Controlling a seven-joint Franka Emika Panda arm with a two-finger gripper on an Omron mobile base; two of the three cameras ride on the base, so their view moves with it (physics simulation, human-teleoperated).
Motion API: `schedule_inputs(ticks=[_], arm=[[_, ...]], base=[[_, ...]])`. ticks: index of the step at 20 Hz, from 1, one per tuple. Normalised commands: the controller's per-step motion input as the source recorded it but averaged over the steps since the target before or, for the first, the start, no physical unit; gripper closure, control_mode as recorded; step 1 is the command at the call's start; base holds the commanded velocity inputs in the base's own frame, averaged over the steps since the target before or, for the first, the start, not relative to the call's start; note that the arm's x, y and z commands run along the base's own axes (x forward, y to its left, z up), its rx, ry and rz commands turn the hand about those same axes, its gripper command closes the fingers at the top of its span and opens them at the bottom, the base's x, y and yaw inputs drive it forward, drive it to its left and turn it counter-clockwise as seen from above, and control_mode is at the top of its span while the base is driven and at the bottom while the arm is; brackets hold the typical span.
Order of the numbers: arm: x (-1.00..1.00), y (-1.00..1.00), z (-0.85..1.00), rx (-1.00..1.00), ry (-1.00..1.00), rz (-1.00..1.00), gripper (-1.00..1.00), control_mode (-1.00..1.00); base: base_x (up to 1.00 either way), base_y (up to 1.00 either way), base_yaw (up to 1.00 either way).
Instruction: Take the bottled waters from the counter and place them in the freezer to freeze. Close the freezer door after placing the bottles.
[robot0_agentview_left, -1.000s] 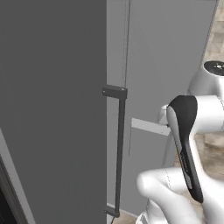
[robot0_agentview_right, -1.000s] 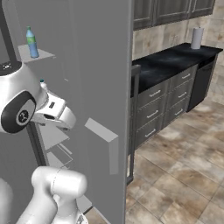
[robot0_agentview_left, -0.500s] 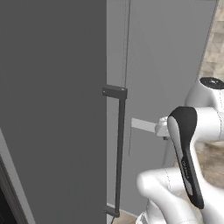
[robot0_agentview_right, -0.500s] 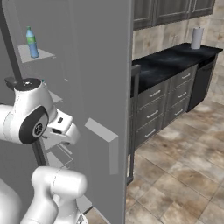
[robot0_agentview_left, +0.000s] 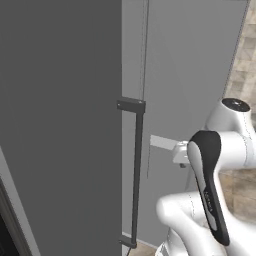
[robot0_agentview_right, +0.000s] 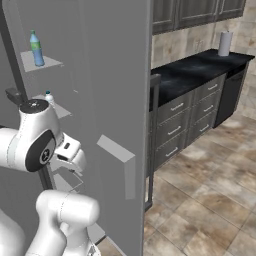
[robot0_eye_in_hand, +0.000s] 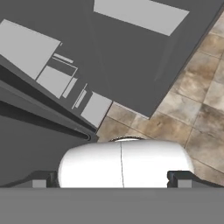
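Both bottled waters stand inside the freezer (robot0_agentview_right: 115, 75), whose door is swung open. The green-capped, green-labelled bottle (robot0_agentview_right: 35, 48) is upright on an upper shelf. The whitish, blue-capped bottle (robot0_agentview_right: 49, 97) stands on the shelf below. My gripper (robot0_eye_in_hand: 111, 179) is open and empty, its two dark fingertips (robot0_eye_in_hand: 41, 179) set wide apart. The white hand (robot0_agentview_right: 70, 155) hangs low in front of the shelves, beside the inner face of the open door. The black counter (robot0_agentview_right: 200, 67) lies to the right.
A long dark bar handle (robot0_agentview_left: 136, 170) runs down the grey door front. A second dark handle (robot0_agentview_right: 152, 140) shows at the door's edge. A paper towel roll (robot0_agentview_right: 225, 43) stands at the counter's far end. Tiled floor (robot0_agentview_right: 210, 200) opens to the right.
The arm has folded: its upper joint sank and the hand dropped lower beside the open door. Both bottles stay on their shelves and the jaws stay wide.
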Motion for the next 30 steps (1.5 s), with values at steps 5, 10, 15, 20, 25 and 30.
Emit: schedule_inputs(ticks=[5, 10, 15, 20, 25, 30], arm=[[-0.02, 0.0, 0.0, 0.0, 0.0, 0.0, -1.0, -1.0], [0.0, 0.0, 0.0, 0.0, 0.0, 0.0, -1.0, 1.0], [0.0, 0.0, 0.0, 0.0, 0.0, 0.0, -1.0, 1.0], [0.0, 0.0, 0.0, 0.0, 0.0, 0.0, -1.0, 1.0], [0.0, 0.0, 0.0, 0.0, 0.0, 0.0, -1.0, 1.0], [0.0, 0.0, 0.0, 0.0, 0.0, 0.0, -1.0, 1.0]], base=[[0.0, 0.0, 0.0], [-0.45, -0.02, 0.0], [-0.68, -0.25, 0.0], [-0.57, -0.69, 0.18], [-0.16, -0.68, 0.5], [0.08, -0.47, 0.87]])
